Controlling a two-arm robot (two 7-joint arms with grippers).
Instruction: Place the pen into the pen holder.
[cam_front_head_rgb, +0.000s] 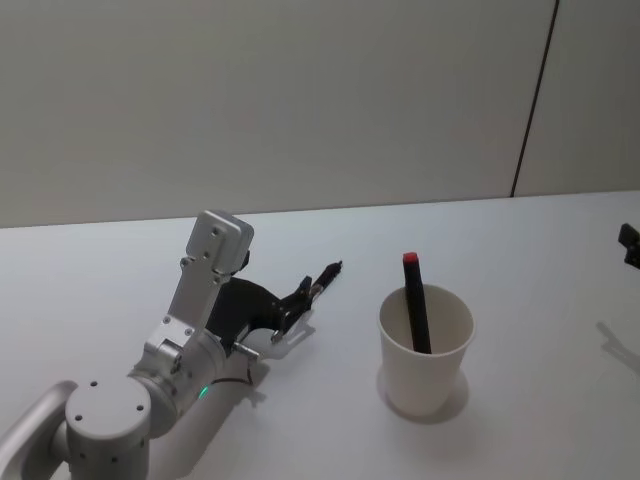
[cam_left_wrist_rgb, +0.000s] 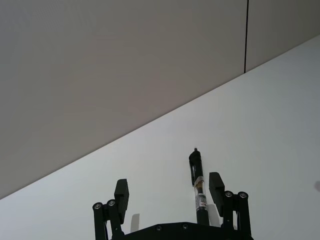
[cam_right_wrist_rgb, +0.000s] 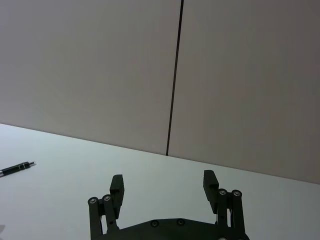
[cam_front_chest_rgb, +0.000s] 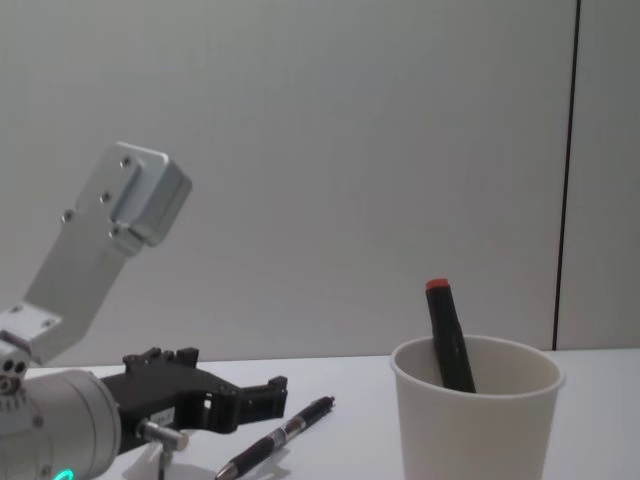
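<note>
A slim black pen (cam_left_wrist_rgb: 198, 186) with a clear, labelled middle lies on the white table (cam_front_head_rgb: 520, 250). It sits between the spread fingers of my left gripper (cam_left_wrist_rgb: 169, 190), close beside one finger (cam_left_wrist_rgb: 216, 186). That gripper (cam_front_head_rgb: 303, 297) is open, low over the table, left of the pen holder. The pen's end (cam_front_head_rgb: 331, 269) sticks out past the fingers, and from the side the pen (cam_front_chest_rgb: 282, 435) rests slanted on the table. The pen holder (cam_front_head_rgb: 425, 350) is a white paper cup (cam_front_chest_rgb: 476, 425) standing upright. My right gripper (cam_right_wrist_rgb: 163, 182) is open and holds nothing, at the far right (cam_front_head_rgb: 630, 246).
A thick black marker with a red cap (cam_front_head_rgb: 414, 300) leans inside the cup, seen above its rim (cam_front_chest_rgb: 449, 335). A black pen with a silver tip (cam_right_wrist_rgb: 17, 168) lies on the table at the edge of the right wrist view. A plain wall stands behind the table.
</note>
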